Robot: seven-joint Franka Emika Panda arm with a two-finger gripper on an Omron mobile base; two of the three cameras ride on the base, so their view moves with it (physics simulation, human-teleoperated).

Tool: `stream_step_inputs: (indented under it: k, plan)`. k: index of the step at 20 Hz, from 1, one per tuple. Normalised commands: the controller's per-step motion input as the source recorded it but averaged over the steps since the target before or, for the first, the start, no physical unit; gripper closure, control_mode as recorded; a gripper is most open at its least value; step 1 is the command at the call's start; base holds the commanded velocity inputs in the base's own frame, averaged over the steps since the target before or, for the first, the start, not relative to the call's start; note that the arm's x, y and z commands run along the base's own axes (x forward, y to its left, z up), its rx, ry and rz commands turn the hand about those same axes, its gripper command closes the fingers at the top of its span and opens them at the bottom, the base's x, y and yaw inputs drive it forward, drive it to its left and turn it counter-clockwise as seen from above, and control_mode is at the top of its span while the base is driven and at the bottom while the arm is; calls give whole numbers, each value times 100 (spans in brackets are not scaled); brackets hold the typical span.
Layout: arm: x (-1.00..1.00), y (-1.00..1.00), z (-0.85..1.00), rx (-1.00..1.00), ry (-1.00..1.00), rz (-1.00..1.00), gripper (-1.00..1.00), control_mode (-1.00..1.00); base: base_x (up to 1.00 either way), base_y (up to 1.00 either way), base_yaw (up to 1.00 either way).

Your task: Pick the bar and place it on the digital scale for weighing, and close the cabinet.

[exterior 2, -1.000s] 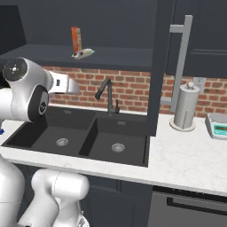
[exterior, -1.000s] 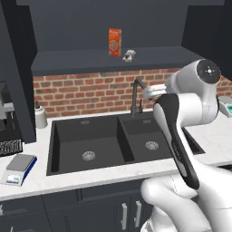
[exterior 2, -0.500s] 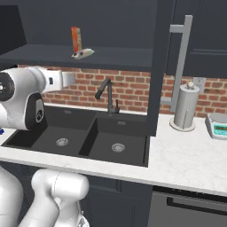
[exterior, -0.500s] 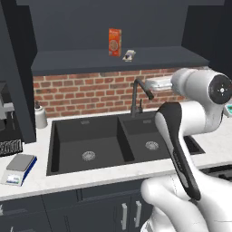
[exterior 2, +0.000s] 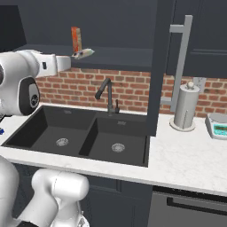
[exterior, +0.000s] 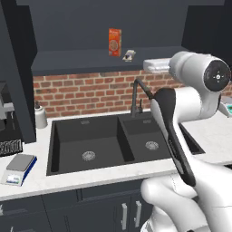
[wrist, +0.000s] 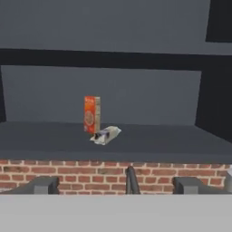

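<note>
The bar (wrist: 105, 134) lies flat on the open cabinet's shelf (wrist: 181, 138), just in front of an upright orange box (wrist: 92, 114). My gripper (wrist: 117, 186) is open and empty, level with the shelf's front edge and some way short of the bar. From the base cameras the bar (exterior: 129, 55) (exterior 2: 83, 53) shows on the same shelf, with my white hand (exterior: 156, 65) (exterior 2: 57, 63) held up below and beside it. The digital scale (exterior: 18, 168) sits on the counter at the far left. The cabinet door (exterior 2: 159, 66) stands open, edge-on, with its long silver handle (exterior 2: 179, 66).
A black double sink (exterior: 90, 136) with a dark faucet (exterior: 138, 93) lies below the shelf. A paper towel holder (exterior 2: 185, 106) and a small device with a teal display (exterior 2: 217, 125) stand on the right counter. A black appliance (exterior: 7, 131) stands at the far left.
The arm has lifted the hand from faucet height up to the level of the shelf. The jaws stay wide open. The bar and the door have not moved.
</note>
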Motion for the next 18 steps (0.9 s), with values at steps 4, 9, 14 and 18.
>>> stream_step_inputs:
  k: [4,9,14,18]
  plan:
    - [3,18,46,9,15,-12,-100,-100,0,0,0]
    - [4,10,7,9,13,-6,-100,-100,0,0,0]
    - [21,6,-12,2,9,-3,-100,-100,0,0,0]
    - [41,10,-36,-1,4,-4,-100,-100,0,0,0]
